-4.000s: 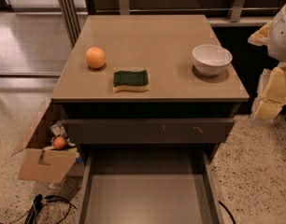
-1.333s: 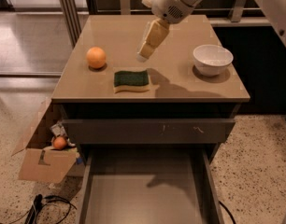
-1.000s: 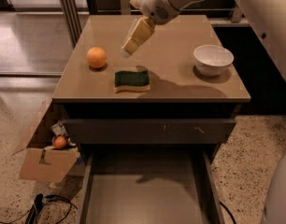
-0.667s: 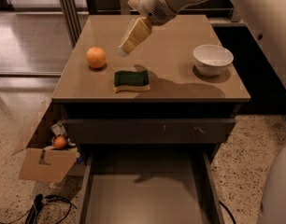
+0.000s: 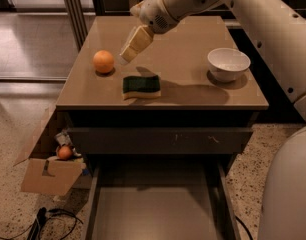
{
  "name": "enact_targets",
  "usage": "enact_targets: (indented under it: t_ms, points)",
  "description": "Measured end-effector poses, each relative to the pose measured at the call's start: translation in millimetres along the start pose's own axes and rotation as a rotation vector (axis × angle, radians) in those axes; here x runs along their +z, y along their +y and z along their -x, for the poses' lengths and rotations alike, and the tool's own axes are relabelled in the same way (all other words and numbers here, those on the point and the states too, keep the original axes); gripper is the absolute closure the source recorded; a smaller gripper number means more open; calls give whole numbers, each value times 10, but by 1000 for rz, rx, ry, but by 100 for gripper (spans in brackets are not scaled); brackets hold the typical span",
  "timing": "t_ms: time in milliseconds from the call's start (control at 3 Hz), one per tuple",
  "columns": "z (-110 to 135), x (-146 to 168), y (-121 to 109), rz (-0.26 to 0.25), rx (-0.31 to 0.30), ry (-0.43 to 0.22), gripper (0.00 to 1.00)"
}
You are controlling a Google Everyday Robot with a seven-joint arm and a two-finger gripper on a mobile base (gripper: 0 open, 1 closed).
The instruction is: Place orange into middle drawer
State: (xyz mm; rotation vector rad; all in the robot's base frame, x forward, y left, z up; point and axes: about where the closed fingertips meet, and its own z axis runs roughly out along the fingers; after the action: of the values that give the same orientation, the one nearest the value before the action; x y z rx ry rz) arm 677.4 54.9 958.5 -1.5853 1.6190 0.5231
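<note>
The orange (image 5: 103,62) sits on the cabinet top (image 5: 188,84) near its left edge. My gripper (image 5: 128,52) hangs above the top, just right of the orange and a little behind it, apart from it, with the white arm reaching in from the upper right. The middle drawer (image 5: 158,211) is pulled out below the cabinet front, and its flat grey-brown floor is bare.
A green sponge (image 5: 141,85) lies right of the orange. A white bowl (image 5: 228,63) stands at the right of the top. A cardboard box (image 5: 50,174) with a small reddish ball (image 5: 65,152) is on the floor at the left. Cables (image 5: 48,221) lie beside it.
My arm has swung in from the right across the cabinet top, and the gripper has moved left toward the orange. The orange, sponge and bowl have not moved.
</note>
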Motion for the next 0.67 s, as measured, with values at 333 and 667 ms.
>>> enact_targets:
  t_ms: [333,667]
  points:
    - [-150,417,-107,2,62,-27,0]
    - [-302,763,-223,-13,122,-46,0]
